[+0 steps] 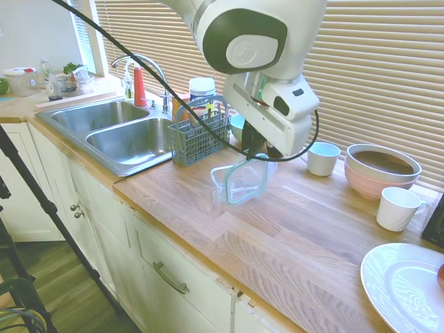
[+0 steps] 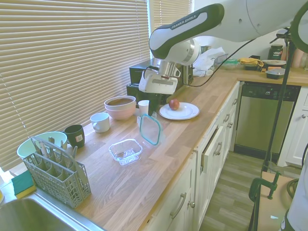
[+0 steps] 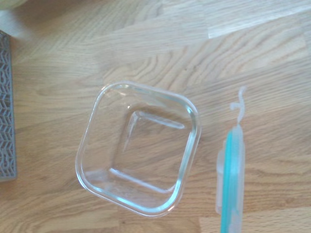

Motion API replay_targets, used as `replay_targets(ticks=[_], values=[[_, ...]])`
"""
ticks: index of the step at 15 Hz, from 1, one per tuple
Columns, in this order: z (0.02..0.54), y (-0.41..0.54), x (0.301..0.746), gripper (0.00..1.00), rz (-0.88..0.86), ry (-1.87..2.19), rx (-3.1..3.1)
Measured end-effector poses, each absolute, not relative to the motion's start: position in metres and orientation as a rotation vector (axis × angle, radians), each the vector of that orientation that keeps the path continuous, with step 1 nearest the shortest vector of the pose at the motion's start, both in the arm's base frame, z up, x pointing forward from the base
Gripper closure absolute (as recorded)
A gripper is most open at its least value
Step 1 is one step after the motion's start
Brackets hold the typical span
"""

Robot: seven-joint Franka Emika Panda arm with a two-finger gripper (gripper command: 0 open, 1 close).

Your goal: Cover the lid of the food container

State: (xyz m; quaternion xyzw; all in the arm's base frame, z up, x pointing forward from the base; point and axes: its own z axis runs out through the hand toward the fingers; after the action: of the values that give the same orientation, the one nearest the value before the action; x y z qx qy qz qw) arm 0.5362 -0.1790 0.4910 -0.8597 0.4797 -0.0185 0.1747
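The lid (image 2: 150,129) is clear with a teal rim. It hangs upright in the air, pinched at its upper edge by my gripper (image 2: 145,114), which is shut on it. The food container (image 2: 126,150), a small square clear tub, sits open on the wooden counter, below and to one side of the lid. In the first exterior view the lid (image 1: 247,178) hangs in front of the container (image 1: 223,186) under the gripper (image 1: 254,152). The wrist view looks straight down into the empty container (image 3: 138,148), with the lid (image 3: 232,179) seen edge-on beside it.
A grey cutlery basket (image 2: 55,175) stands near the sink (image 1: 132,139). A pink bowl (image 2: 120,107), two white mugs (image 2: 100,121), a dark mug (image 2: 74,135) and a green bowl line the blinds. A white plate (image 2: 190,113) holds an apple. The counter's front edge is close.
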Motion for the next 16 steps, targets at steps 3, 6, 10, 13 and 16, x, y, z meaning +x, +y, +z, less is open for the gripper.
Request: replay_targets(ticks=[3,6,10,13,16], values=[[0.503,-0.17,0.546,1.0,-0.062,1.376,-2.442],[0.499,-0.162,0.557,1.0,-0.051,1.381,-2.451],[0.495,-0.153,0.566,1.0,-0.038,1.382,-2.458],[0.502,-0.133,0.573,1.0,-0.044,1.384,-2.468],[0.508,-0.114,0.577,1.0,-0.041,1.392,-2.472]])
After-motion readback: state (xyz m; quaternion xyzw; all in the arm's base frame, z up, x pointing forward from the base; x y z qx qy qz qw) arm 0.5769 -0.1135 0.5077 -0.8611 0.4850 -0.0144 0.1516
